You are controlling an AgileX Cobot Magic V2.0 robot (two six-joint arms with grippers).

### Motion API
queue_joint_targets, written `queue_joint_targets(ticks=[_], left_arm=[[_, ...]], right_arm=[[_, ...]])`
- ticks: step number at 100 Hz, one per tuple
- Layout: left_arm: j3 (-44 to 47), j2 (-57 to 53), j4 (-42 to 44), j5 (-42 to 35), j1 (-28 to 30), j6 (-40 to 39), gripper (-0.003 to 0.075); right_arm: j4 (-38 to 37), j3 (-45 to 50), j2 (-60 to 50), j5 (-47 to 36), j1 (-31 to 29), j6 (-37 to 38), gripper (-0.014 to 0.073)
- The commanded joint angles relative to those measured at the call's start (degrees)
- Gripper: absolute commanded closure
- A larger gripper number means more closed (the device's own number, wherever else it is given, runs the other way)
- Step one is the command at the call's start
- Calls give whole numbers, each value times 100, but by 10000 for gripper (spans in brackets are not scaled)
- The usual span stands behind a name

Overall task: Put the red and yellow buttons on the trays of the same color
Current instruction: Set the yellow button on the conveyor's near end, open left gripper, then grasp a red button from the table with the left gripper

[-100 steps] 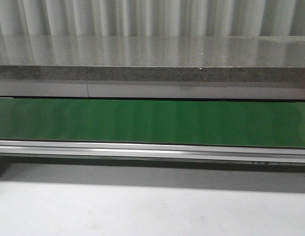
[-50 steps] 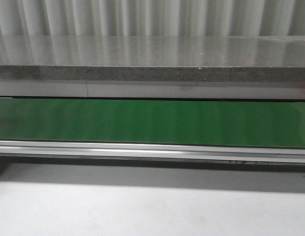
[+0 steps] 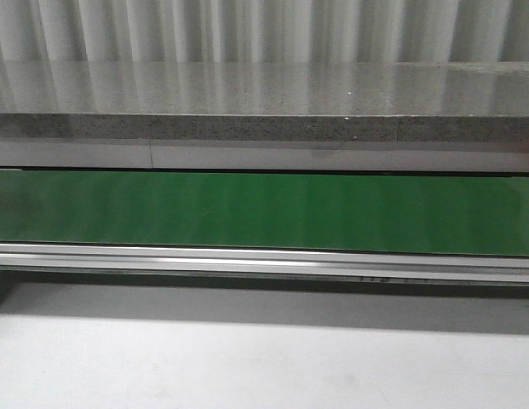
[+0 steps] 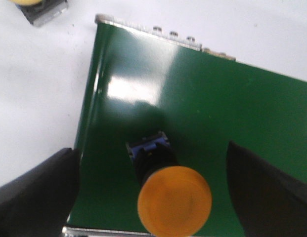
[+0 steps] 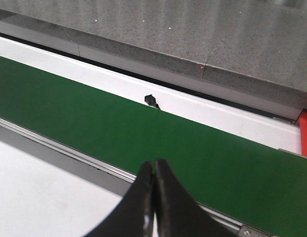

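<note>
- Front view: only the green conveyor belt (image 3: 264,213) and the grey ledge (image 3: 264,94) behind it show; no buttons, trays or arms. No legible writing.
- Left wrist view: the left gripper (image 4: 153,197) hangs wide open, holding nothing, straddling a yellow button (image 4: 174,200) lying on the belt, not yet picked. A second yellow item (image 4: 24,2) sits off the belt.
- Right wrist view: the right gripper (image 5: 154,197) is fully closed and empty above the belt; a red edge (image 5: 305,133), possibly a tray, shows. Sorting looks barely begun.

Belt (image 3: 264,213): smooth green, looking rubbery, showing a soft sheen.
Belt rail (image 3: 264,261): brushed metal, gleaming.
Ledge (image 3: 264,94): speckled grey stone, polished, reflecting.
Worktop (image 3: 264,362): matt white, smooth.
Yellow button (image 4: 174,200): glossy plastic cap, looking smooth.
</note>
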Motion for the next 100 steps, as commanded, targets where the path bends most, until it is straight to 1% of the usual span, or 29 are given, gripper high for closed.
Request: queue_joint_targets(ticks=[1,9,12,19,24,43,65,78,89,100], left_arm=[[-134,-447,57,-565,-21,-247,146],[-134,-570,477,-783,-21,-580,146],[-134,-577,762,-794,-21,-725,146],[-134,-550,1355,-626,-12,-1028,146],[-134,-501,1509,-463,70,-1072,147],[-134,-171,1344,-87,577,-1072,148],[-134,259,1205,-86,1156,-1072,156],[-134,514,1126,-343,1401,-1072,156],[-134,636,1123,-843,1443,-1072,156],[-173,824,1112,-1169,1443,-1072,156]], right_arm=[[47,-138,60,-381,20,-42,659],[47,-138,60,-381,20,-42,659],[47,-138,60,-381,20,-42,659],[47,-138,60,-381,20,-42,659],[47,-138,60,-381,20,-42,659],[47,-138,60,-381,20,-42,659],[47,-138,60,-381,20,-42,659],[47,-138,60,-381,20,-42,659],[47,-138,60,-381,20,-42,659],[47,-138,60,-381,20,-42,659]])
